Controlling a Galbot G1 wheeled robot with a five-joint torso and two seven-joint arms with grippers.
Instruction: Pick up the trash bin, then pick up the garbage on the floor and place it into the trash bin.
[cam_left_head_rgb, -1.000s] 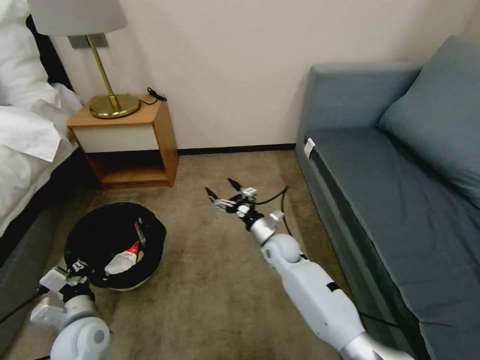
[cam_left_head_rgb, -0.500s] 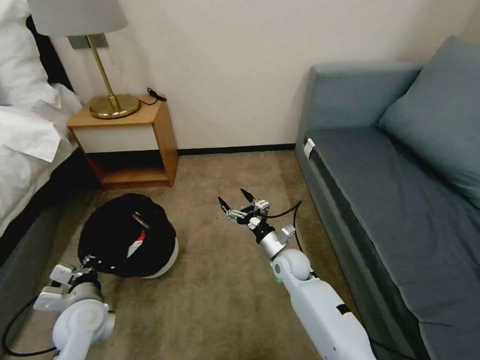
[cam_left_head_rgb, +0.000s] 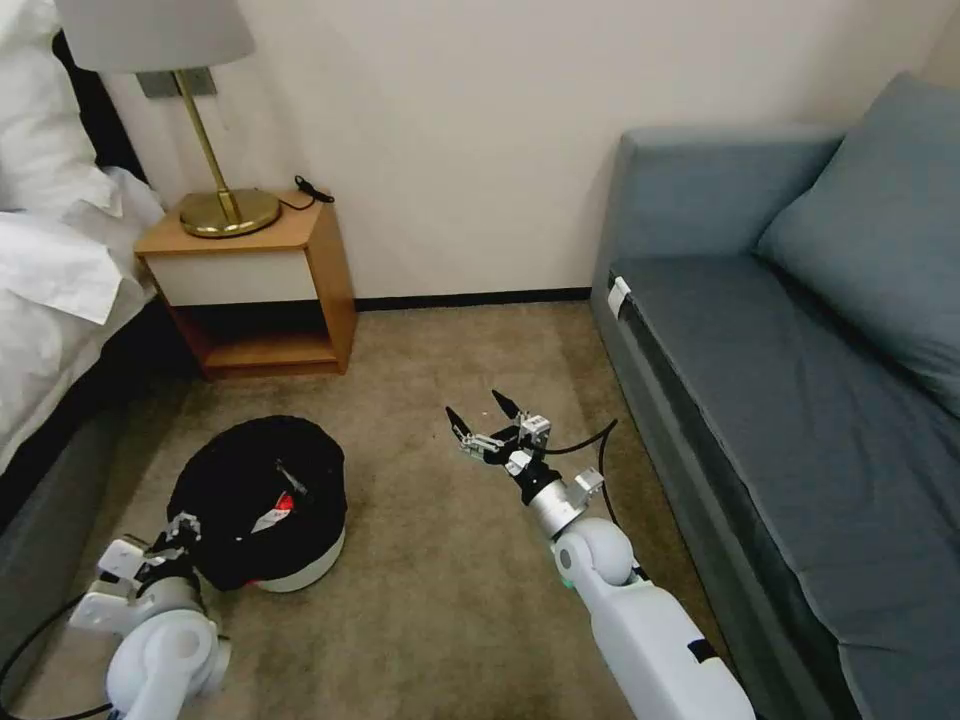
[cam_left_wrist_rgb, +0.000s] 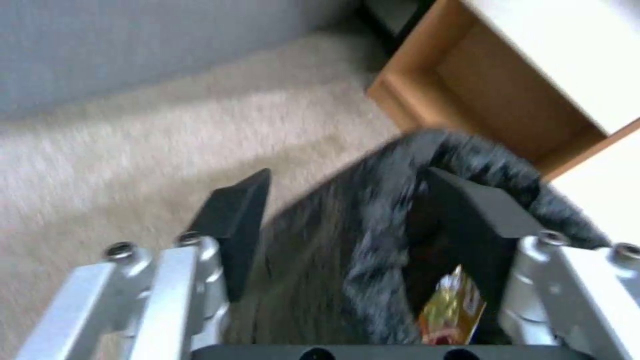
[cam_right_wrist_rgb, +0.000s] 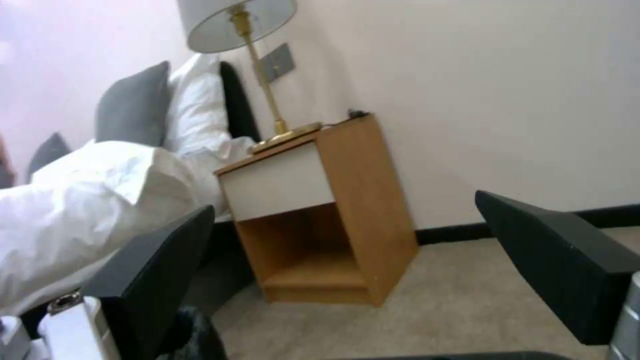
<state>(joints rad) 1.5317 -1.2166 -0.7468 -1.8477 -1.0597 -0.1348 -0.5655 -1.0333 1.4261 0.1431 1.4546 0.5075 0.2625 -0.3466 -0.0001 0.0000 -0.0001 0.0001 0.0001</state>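
The trash bin (cam_left_head_rgb: 318, 560), white with a crinkly black bag liner (cam_left_wrist_rgb: 373, 210), sits on the carpet floor (cam_left_head_rgb: 430, 600) at the lower left, leaning a little. Garbage lies inside it: a red-white wrapper (cam_left_head_rgb: 273, 515) and a yellow wrapper (cam_left_wrist_rgb: 453, 305). My left gripper (cam_left_head_rgb: 183, 527) is at the bin's near rim, open, with one finger outside the liner and one inside (cam_left_wrist_rgb: 347, 175). My right gripper (cam_left_head_rgb: 474, 405) hovers open and empty over the carpet to the right of the bin, and its fingers (cam_right_wrist_rgb: 160, 270) point toward the nightstand.
A wooden nightstand (cam_left_head_rgb: 265, 290) with a brass lamp (cam_left_head_rgb: 225, 205) stands against the wall behind the bin. A bed (cam_left_head_rgb: 50, 270) lies along the left side. A blue-grey sofa (cam_left_head_rgb: 800, 400) runs down the right side. A black cable (cam_left_head_rgb: 600, 450) trails beside my right arm.
The bin has shifted right and settled nearly upright on the carpet. My left gripper followed it. My right gripper has drawn back toward me and to the right, still open.
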